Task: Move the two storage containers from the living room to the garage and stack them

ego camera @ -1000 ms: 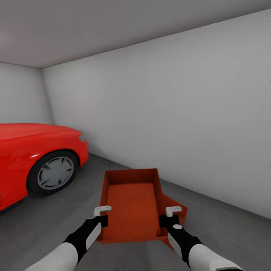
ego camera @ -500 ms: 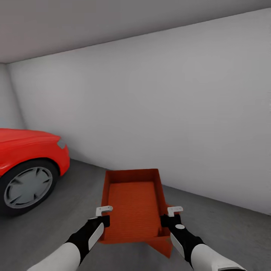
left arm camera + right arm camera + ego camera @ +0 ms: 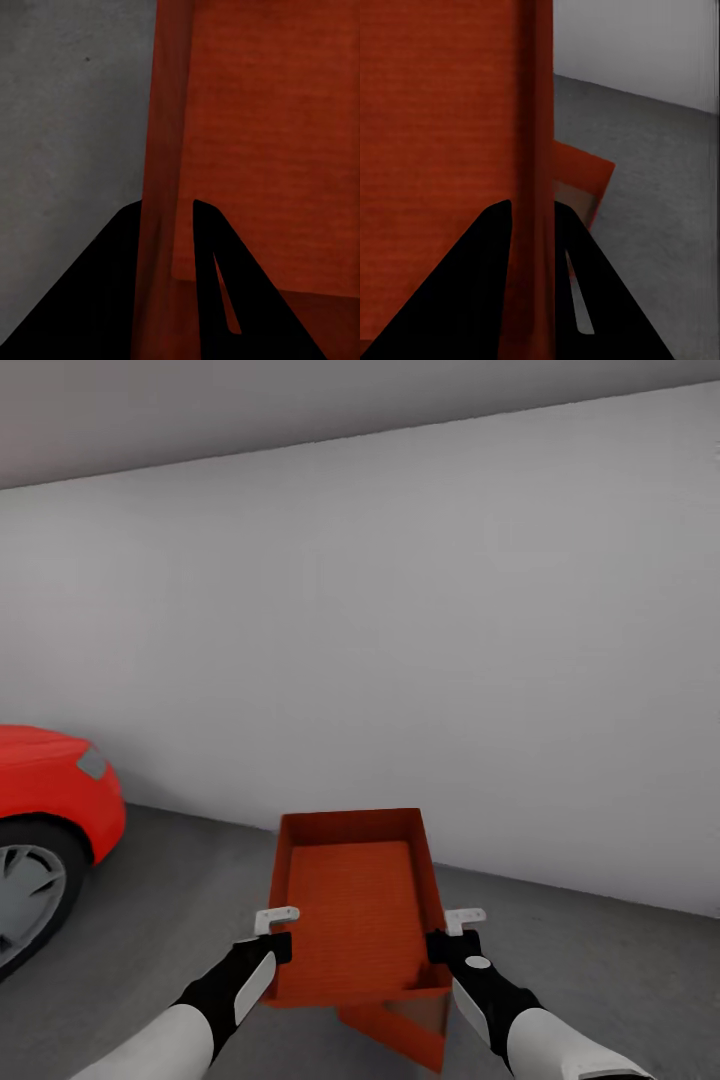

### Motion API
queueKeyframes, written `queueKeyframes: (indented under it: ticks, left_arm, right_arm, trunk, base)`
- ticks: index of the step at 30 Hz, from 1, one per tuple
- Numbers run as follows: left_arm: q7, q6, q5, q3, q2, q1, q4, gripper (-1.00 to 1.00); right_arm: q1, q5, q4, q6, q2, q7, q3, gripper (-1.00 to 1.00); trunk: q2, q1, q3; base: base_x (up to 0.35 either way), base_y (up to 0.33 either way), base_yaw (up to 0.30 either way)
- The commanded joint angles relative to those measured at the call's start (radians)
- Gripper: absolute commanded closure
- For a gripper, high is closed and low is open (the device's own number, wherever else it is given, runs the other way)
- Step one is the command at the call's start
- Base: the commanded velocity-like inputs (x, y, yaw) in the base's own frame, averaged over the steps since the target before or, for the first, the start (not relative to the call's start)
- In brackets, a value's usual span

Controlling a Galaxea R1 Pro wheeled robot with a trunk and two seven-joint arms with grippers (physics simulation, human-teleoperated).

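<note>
Both arms are carrying one orange bin (image 3: 352, 905) over the grey garage floor (image 3: 600, 950), the left gripper (image 3: 272, 932) pinching its left wall and the right gripper (image 3: 458, 935) pinching its right wall. The second bin (image 3: 400, 1028) is sitting on the floor directly beneath, partly hidden. Judging from this, transport is finishing; lowering, stacking and releasing are remaining, with a red car (image 3: 45, 815) parked off left.

The storage container (image 3: 350, 905) is showing matt, finely ribbed plastic; the floor (image 3: 600, 950) is looking rough and speckled; the car (image 3: 50, 790) is gleaming glossily.
</note>
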Motion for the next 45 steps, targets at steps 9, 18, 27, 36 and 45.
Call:
queueKeyframes:
  ticks: [9, 18, 27, 36, 45]
  left_arm:
    - [0.018, -0.014, -0.028, 0.065, 0.068, -0.001, -0.007, 1.0]
    - [0.018, -0.014, -0.028, 0.065, 0.068, -0.001, -0.005, 1.0]
    - [0.018, -0.014, -0.028, 0.065, 0.068, -0.001, -0.005, 1.0]
    - [0.018, -0.014, -0.028, 0.065, 0.068, -0.001, -0.006, 1.0]
    - [0.009, -0.013, 0.102, -0.074, 0.03, -0.001, -0.001, 1.0]
  right_arm:
    - [-0.001, 0.004, 0.003, -0.002, -0.003, -0.044, -0.021, 1.0]
    - [-0.001, 0.004, 0.003, -0.002, -0.003, -0.044, -0.021, 1.0]
    - [-0.001, 0.004, 0.003, -0.002, -0.003, -0.044, -0.021, 1.0]
    - [-0.001, 0.004, 0.003, 0.0, -0.003, -0.042, -0.021, 1.0]
    - [-0.001, 0.006, 0.003, 0.001, 0.002, -0.017, 0.017, 1.0]
  trunk:
    - [-0.001, 0.001, -0.002]
    - [-0.001, 0.001, -0.002]
    - [-0.001, 0.001, -0.002]
    - [-0.001, 0.001, -0.002]
    - [-0.001, 0.001, -0.002]
  base:
    - [0.319, 0.178, -0.286]
    - [0.319, 0.178, -0.286]
    - [0.309, 0.194, -0.246]
    - [0.304, 0.207, -0.016]
    - [0.101, 0.069, 0.0]
